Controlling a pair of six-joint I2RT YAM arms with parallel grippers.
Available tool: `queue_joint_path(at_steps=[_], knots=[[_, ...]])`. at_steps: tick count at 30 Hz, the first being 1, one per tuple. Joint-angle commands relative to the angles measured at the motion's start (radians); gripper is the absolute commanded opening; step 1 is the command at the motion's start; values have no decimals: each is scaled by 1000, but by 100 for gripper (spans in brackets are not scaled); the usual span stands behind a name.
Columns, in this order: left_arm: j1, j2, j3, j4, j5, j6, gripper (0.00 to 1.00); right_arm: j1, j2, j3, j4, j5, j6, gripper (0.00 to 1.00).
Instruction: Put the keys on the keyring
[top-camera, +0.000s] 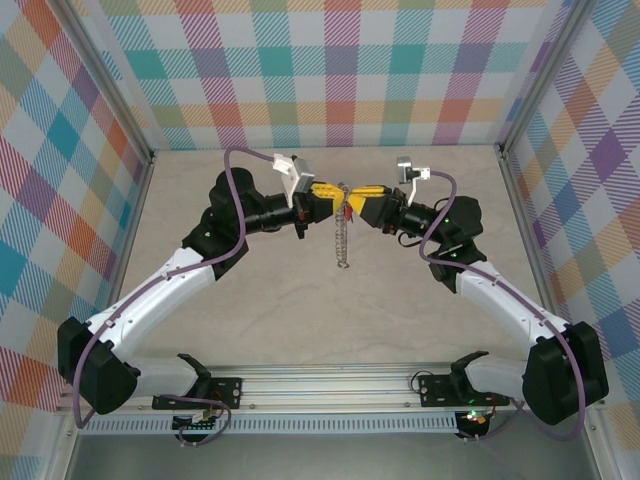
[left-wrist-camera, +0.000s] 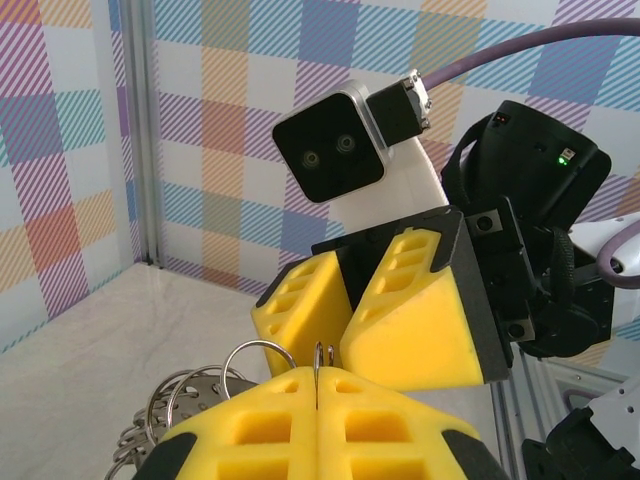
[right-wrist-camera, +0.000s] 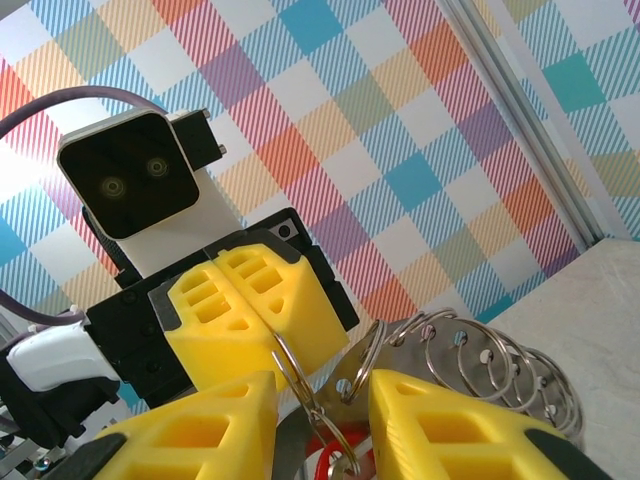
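Left gripper (left-wrist-camera: 318, 378): clenched, its yellow fingers pressed flat together with the thin wire of the keyring nipped upright in the seam.
Right gripper (right-wrist-camera: 322, 395): fingers partly apart, facing the left gripper tip to tip; the wire and the key sit in the gap, and I cannot tell whether the pads touch them.
Keyring (top-camera: 343, 240): held up above the tabletop, mid-scene between the two grippers. Its fringe of small loops hangs straight down in the top view and fans out to the right in the right wrist view.
Key (right-wrist-camera: 325, 468): the red head shows low between the right gripper's fingers, just beside the ring wire; the blade is hidden.
Tabletop (top-camera: 300, 320): pale beige, marbled.
Walls (top-camera: 330, 70): pastel plaid on the left, right and far sides.
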Motion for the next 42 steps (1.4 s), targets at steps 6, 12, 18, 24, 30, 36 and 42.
queue_joint_path(at_steps=[6,12,18,24,30,36,42], knots=[[5,0,1,67,20,-14,0,8,-5,35,37,-14,-7,18],[6,-1,0,74,10,-17,0,8,-7,34,24,-16,-8,12],[5,-3,-2,78,7,-16,0,8,-30,13,-10,2,-32,38],[5,-5,0,75,8,-14,0,8,-55,-4,-30,15,-46,34],[6,-5,0,74,9,-14,0,8,-24,15,3,-11,-21,30],[5,-6,-3,73,8,-14,0,11,4,32,32,-31,-4,26],[5,-5,-3,75,7,-14,0,17,12,34,36,-33,-3,14]])
